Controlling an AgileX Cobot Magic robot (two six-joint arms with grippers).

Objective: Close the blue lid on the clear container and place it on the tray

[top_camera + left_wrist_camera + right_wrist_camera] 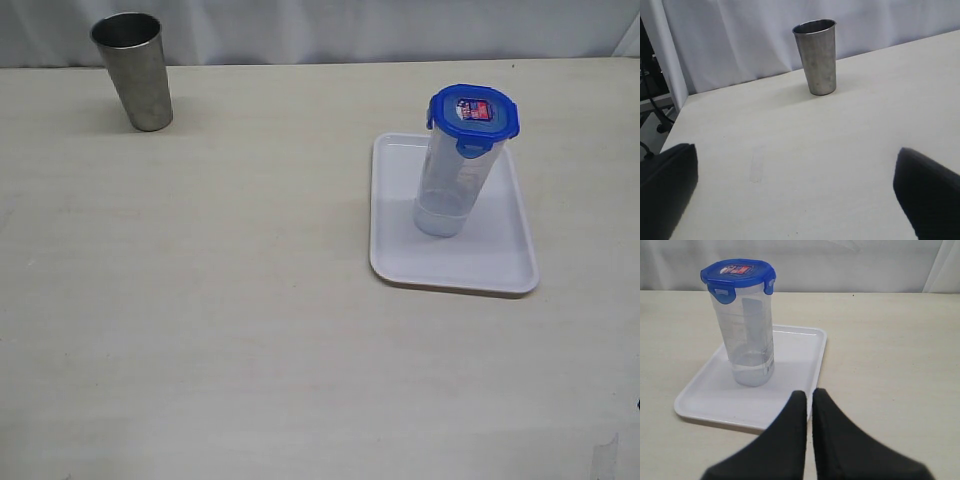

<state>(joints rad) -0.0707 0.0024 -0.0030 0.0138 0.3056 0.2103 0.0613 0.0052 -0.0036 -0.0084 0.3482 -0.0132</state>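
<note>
The clear container (448,190) stands upright on the white tray (500,255), with the blue lid (474,113) seated on its top. In the right wrist view the same container (747,340), lid (738,273) and tray (795,347) lie ahead of my right gripper (809,393), which is shut with nothing between its fingers, just off the tray's edge. My left gripper (795,172) is open wide over bare table, its dark fingers (667,187) at the frame's sides. Neither gripper shows in the exterior view.
A grey metal cup (134,70) stands upright at the far left of the table, also ahead of the left gripper as the cup (816,56). White curtain backs the table. The table's left edge (677,107) drops off beside the left arm.
</note>
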